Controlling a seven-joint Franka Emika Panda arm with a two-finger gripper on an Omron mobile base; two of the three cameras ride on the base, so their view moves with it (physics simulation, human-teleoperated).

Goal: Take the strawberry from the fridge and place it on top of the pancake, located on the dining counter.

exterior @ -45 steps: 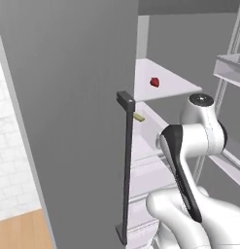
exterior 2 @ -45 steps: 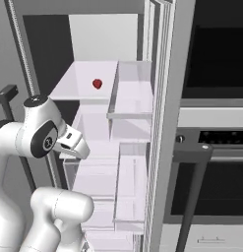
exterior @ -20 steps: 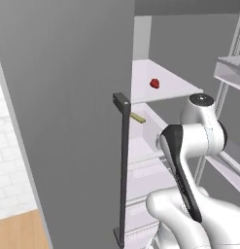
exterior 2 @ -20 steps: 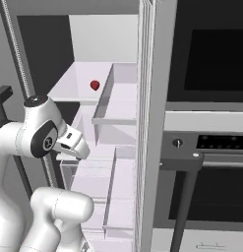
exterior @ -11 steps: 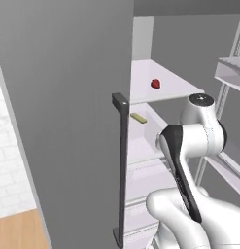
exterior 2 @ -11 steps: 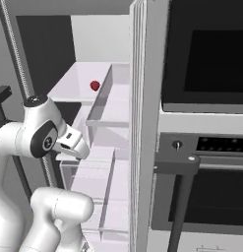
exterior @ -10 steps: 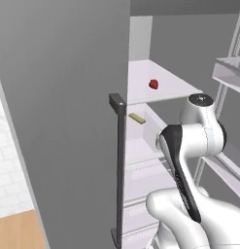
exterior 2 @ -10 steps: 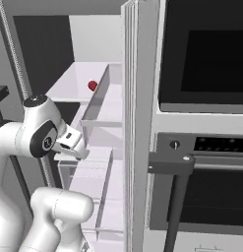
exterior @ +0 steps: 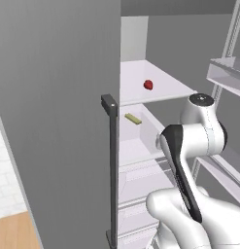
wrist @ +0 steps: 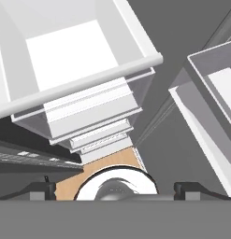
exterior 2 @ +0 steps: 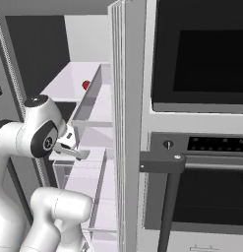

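Strawberry (exterior: 148, 84) sits alone on a white upper shelf (exterior: 165, 90) inside the open fridge (exterior: 58, 107), well beyond the robot's folded white arm (exterior: 192, 146) in the left base view. Nearest the camera there, the fridge's grey door stands open across the left half of the scene, its long dark bar handle (exterior: 111, 170) running down the door's edge. Behind the handle, clear drawers (exterior: 141, 194) stack below a lower shelf, where a small flat yellow-green bar (exterior: 133, 118) lies, one level under the berry. The berry rests toward the shelf's right half, apart from the back wall, touching nothing else.

From the right base view, the arm's elbow bends low in front of the drawers and the hand (exterior 2: 72, 146) hangs at drawer height, far under the shelf, where the strawberry (exterior 2: 86, 84) peeks out behind a clear door bin (exterior 2: 91, 106). The other fridge door is seen edge-on at centre, with a dark wall oven (exterior 2: 201, 123) to its right.

In the hand view, the two dark fingertips (wrist: 42, 190) stand spread wide with nothing between them, looking down past the white drawers (wrist: 84, 88) to a patch of wooden floor (wrist: 75, 179).
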